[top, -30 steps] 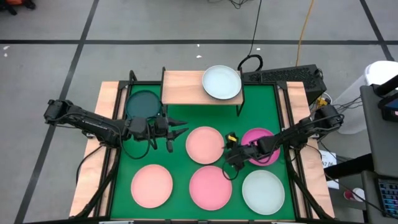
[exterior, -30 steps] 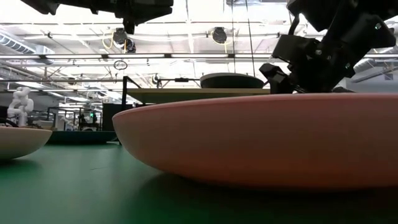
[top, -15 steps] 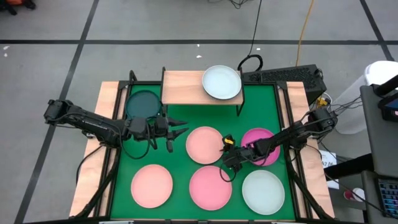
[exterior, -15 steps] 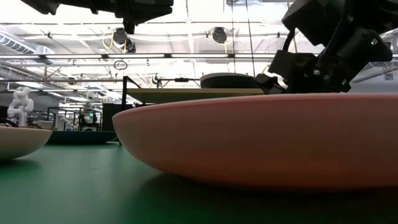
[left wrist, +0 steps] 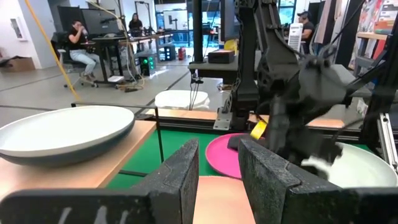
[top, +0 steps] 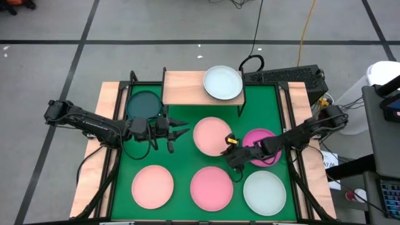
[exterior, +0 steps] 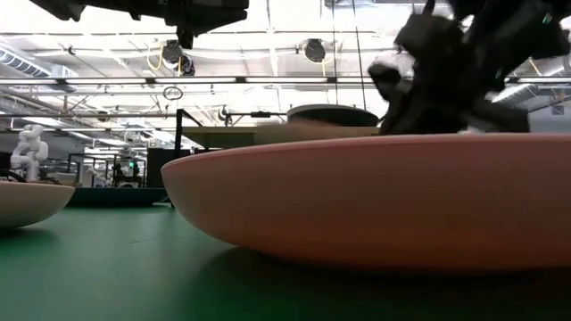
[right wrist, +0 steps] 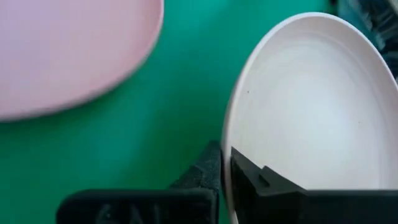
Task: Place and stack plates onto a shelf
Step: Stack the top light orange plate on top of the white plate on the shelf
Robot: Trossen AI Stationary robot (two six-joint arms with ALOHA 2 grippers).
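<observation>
A pale mint-white plate (top: pixel 223 83) rests on the light-wood shelf (top: pixel 184 87) at the far side. A dark teal plate (top: pixel 145 104) lies on the green mat beside the shelf. A magenta plate (top: pixel 265 150), two light pink plates (top: pixel 152 186) (top: pixel 211 187) and a mint-white plate (top: pixel 264 192) lie on the mat. My right gripper (top: pixel 231 149) is shut on a third light pink plate (top: pixel 211 134) at mid-mat. My left gripper (top: pixel 180 131) hovers open and empty left of that plate. My right gripper holds the light pink plate by its rim (right wrist: pixel 226 140) on the side toward the table's right and near edges. One finger lies inside the rim and one outside. The fingers come slanting from the right. The plate is raised off the mat.
The shelf stands on thin black legs (top: pixel 240 107) at the mat's far edge, its left half bare. In the low view a pink plate (exterior: pixel 375 196) fills the foreground. Cables and a keyboard (top: pixel 284 76) lie behind the table's far right. People sit in the room beyond.
My right gripper went slightly toward the middle pink plate, then rose with it. The plate has come up off the mat and shifted a little toward the far edge and the shelf. My left gripper has kept still.
</observation>
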